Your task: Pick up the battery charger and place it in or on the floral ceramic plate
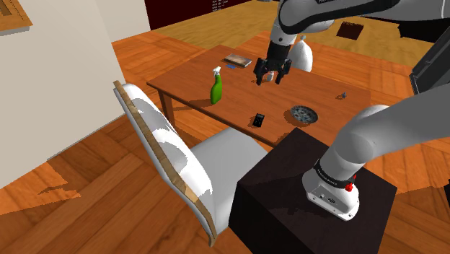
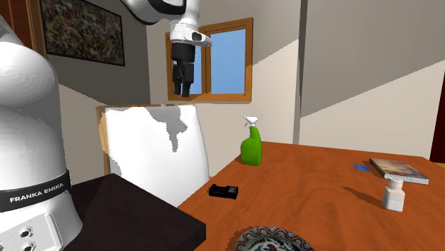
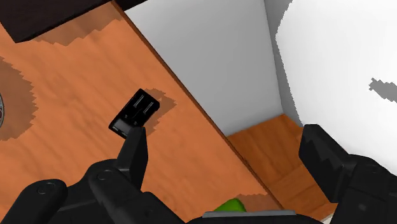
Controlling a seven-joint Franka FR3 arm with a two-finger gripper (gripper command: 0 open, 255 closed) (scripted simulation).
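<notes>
Shoulder view: the tool (image 1: pixel 272 74) hangs fingers-down above the wooden bench (image 1: pixel 317 86), clear of every item on it. The fingers stand wide apart and hold nothing. The battery charger (image 1: pixel 258 120), a small flat black unit, lies on the bench close to the edge that faces the stand (image 1: pixel 288 195). The floral ceramic plate (image 1: pixel 303 115) sits to the shoulder view's right of the charger, near the same edge and apart from the charger. A green spray bottle (image 1: pixel 215 86) stands upright toward the shoulder view's left of the bench, and a book (image 1: pixel 237 60) lies flat at the far side. A white chair (image 1: pixel 173 155) with a wooden rim is drawn up at the near edge. In the second exterior view the tool (image 2: pixel 184 85) is high above the bench (image 2: pixel 314 192); the charger (image 2: pixel 223 191) lies near the bench edge beside the chair (image 2: pixel 153 150), the plate (image 2: pixel 274 239) shows at the lower edge, the spray bottle (image 2: pixel 250 145) stands behind the charger, and a small white bottle (image 2: pixel 393 194) stands in front of the book (image 2: pixel 398 170). In the wrist view the tool (image 3: pixel 222 137) is spread wide; the charger (image 3: pixel 135 112) lies below, just past one fingertip, not between the fingers.
</notes>
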